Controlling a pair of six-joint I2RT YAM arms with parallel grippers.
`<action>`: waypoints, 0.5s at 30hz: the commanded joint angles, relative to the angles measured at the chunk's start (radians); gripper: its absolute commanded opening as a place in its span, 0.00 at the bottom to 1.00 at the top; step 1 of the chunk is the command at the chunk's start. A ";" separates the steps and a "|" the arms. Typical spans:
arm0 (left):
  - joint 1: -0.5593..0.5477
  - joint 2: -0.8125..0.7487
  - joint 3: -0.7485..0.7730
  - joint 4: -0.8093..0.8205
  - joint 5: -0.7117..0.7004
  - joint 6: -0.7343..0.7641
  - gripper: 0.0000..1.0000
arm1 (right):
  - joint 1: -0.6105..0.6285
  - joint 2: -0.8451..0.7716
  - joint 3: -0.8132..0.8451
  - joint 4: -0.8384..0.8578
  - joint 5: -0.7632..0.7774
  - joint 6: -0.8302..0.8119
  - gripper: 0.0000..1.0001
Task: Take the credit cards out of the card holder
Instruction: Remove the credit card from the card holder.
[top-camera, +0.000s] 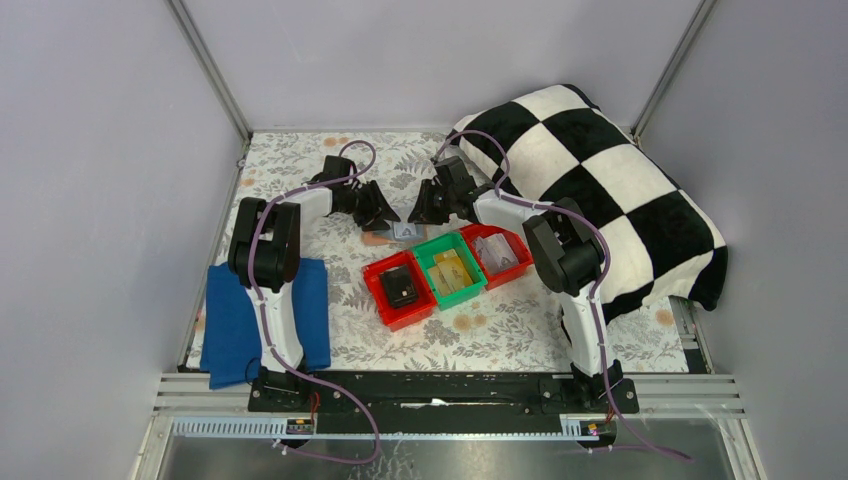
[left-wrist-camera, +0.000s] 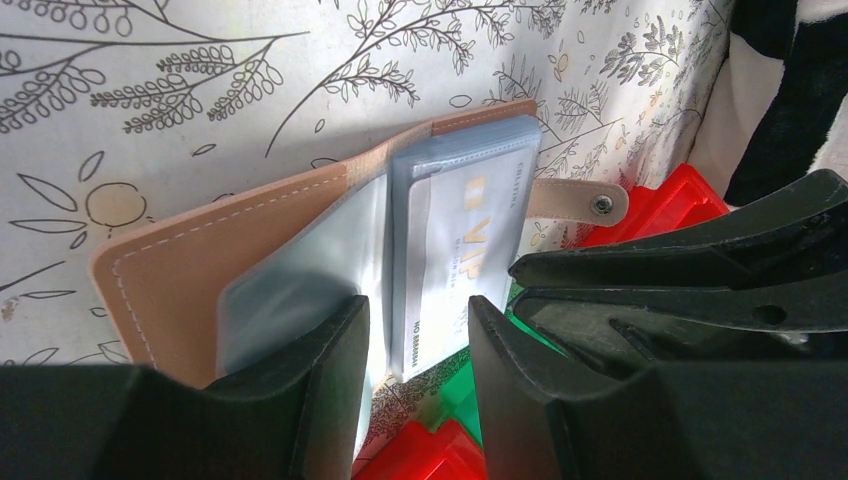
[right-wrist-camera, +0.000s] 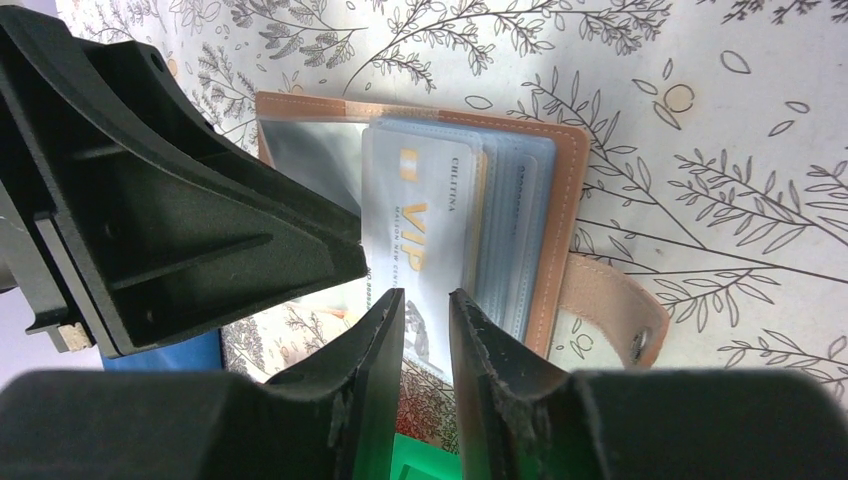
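the card holder lies open, face up on the desk, far middle, just past the green bin. the remaining credit cards sit in their clear sleeves as far as you can see: a vip card in front, more edges stacked behind it. many are already out in the bins, so i'd put the job well under way. your right claw is over the near edge of the front card, jaws a narrow gap apart, nothing visibly clamped. your left claw is by the spine, jaws wider, straddling the sleeve edge, not gripping either. left to do, my read: pin the cover, pinch a card, slide it free, repeat for each.
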 joint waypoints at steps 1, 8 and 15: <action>0.006 -0.047 -0.013 0.016 0.004 0.008 0.45 | -0.004 -0.048 -0.016 -0.020 0.049 -0.011 0.31; 0.006 -0.045 -0.013 0.018 0.007 0.006 0.45 | -0.007 -0.044 -0.012 -0.025 0.044 -0.013 0.32; 0.005 -0.046 -0.012 0.018 0.008 0.007 0.45 | -0.012 -0.045 -0.020 -0.026 0.049 -0.017 0.32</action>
